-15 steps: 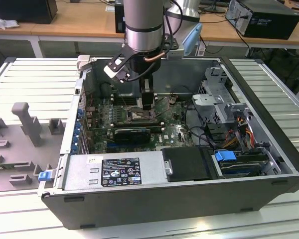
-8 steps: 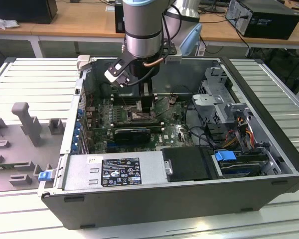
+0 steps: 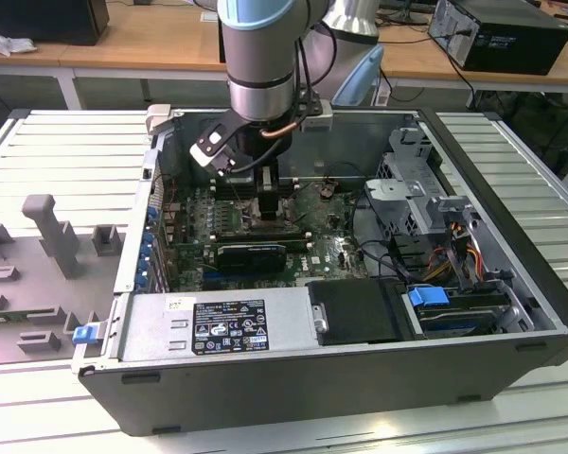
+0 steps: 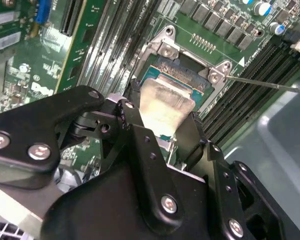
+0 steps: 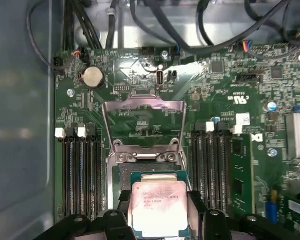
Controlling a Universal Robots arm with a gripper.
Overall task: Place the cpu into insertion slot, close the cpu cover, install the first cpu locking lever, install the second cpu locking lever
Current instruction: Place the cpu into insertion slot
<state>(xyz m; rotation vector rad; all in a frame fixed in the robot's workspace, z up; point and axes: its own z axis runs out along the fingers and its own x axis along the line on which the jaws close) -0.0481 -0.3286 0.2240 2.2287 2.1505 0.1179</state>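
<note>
Your gripper (image 4: 160,117) has its two fingers (image 5: 124,202) pinched on the one chip (image 5: 159,207), right over the socket (image 4: 177,65). The one cover (image 5: 142,104) stands flipped open, and one lever rod (image 4: 270,86) sticks out beside it.

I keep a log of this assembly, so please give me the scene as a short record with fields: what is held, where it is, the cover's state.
held: cpu, a small flat square silver-grey metal chip, clamped in the gripper
place: over the insertion slot, a dark-framed square socket on the green board; whether seated, cannot tell
cover: cpu cover, a thin silver-grey metal frame with a square window, swung up, open
setting: arm reaches down into an open dark grey computer case
</note>
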